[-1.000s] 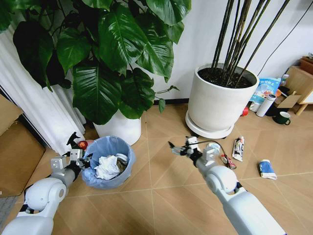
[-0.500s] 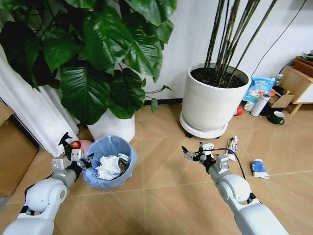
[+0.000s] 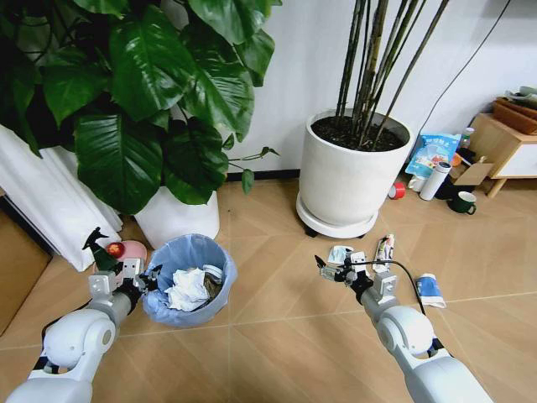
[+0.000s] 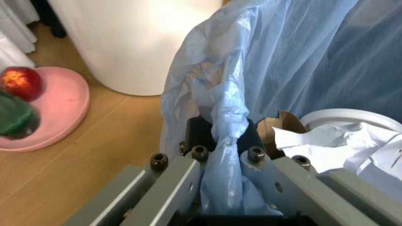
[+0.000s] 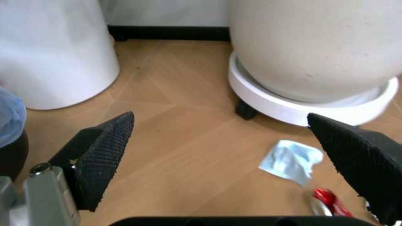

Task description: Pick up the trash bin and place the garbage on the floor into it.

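The trash bin (image 3: 190, 285), a small round bin lined with a light blue bag, hangs at my left side. My left gripper (image 3: 144, 277) is shut on its rim, and in the left wrist view the fingers (image 4: 188, 174) pinch the bunched bag (image 4: 223, 127). Crumpled white paper (image 3: 186, 288) and a white disc (image 4: 351, 118) lie inside. My right gripper (image 3: 331, 269) is open, low over the floor (image 3: 268, 277). Just beyond it lies a light blue mask (image 5: 292, 161). A crushed red can (image 5: 326, 201), a white tube (image 3: 386, 248) and a blue-white wrapper (image 3: 430, 290) lie nearby.
Two big white plant pots (image 3: 351, 180) (image 3: 178, 220) stand along the wall. A pink plate with a red apple (image 4: 22, 82) sits left of the bin. A white bottle (image 3: 435, 180), green mug (image 3: 462, 202) and red tape roll (image 3: 396, 190) stand by wooden furniture at the right.
The whole head view has shifted, so the camera moved. My right gripper now sits closer to the mask and tube. The left gripper still holds the bin's rim.
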Robot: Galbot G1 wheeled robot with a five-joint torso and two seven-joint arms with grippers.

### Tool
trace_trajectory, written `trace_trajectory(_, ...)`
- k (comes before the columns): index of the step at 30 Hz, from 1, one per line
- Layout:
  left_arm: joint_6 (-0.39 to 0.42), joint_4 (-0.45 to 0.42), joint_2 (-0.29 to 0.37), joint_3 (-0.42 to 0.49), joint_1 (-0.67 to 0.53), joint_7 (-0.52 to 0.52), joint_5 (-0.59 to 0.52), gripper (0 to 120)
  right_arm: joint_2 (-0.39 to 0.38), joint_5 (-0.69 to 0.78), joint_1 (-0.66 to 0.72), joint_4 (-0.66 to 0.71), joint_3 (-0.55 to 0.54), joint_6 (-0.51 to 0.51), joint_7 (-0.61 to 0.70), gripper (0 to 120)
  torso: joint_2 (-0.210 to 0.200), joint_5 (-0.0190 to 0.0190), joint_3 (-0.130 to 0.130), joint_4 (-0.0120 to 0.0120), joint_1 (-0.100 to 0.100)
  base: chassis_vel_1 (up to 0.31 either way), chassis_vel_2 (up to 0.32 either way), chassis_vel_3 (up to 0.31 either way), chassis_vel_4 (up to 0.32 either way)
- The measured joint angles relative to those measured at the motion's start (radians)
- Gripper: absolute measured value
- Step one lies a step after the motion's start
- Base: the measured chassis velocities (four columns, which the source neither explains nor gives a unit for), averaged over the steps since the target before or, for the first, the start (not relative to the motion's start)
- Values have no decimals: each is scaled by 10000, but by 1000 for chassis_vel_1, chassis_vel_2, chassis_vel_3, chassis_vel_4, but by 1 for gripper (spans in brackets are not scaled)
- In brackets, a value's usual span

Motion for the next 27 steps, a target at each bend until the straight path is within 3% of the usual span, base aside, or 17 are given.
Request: trace_trajectory(27,1,-46,-49,19,55,43,2,0,125,-124,-139,-61,121,41,-8,100,0,1,-1,-1,-1,-126,-124,123,128)
